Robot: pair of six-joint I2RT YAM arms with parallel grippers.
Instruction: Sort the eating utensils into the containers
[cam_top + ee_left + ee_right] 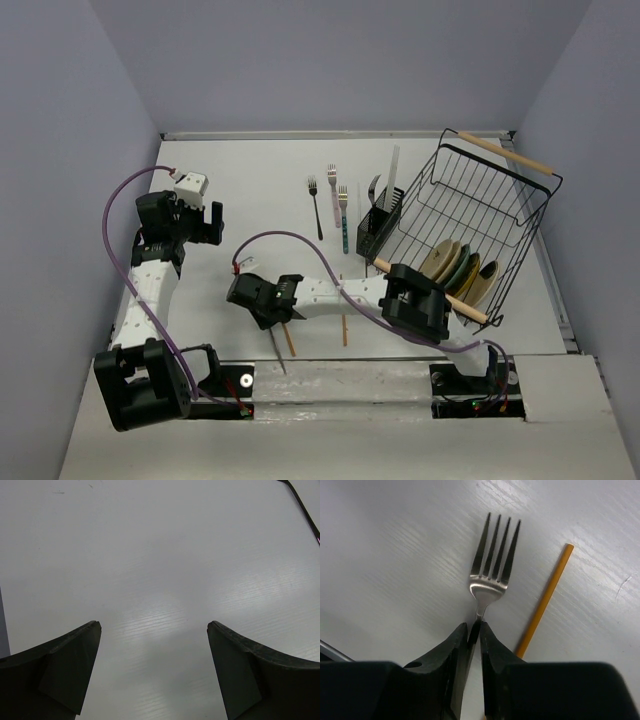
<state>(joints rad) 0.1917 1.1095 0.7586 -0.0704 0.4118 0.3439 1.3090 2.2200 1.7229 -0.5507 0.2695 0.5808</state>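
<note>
One brown chopstick (545, 597) beside the silver fork (492, 555) in closed right jaws; left jaws wide.

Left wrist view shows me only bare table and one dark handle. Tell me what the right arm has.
Observer: The right gripper has its jaws shut on the neck of a silver fork.
Operator: Give me the holder's position.
Observer: The black cutlery holder stands beside the wire rack, on its left in the top view.
Operator: Name what lies by the fork.
Observer: One brown chopstick lies beside it.
</note>
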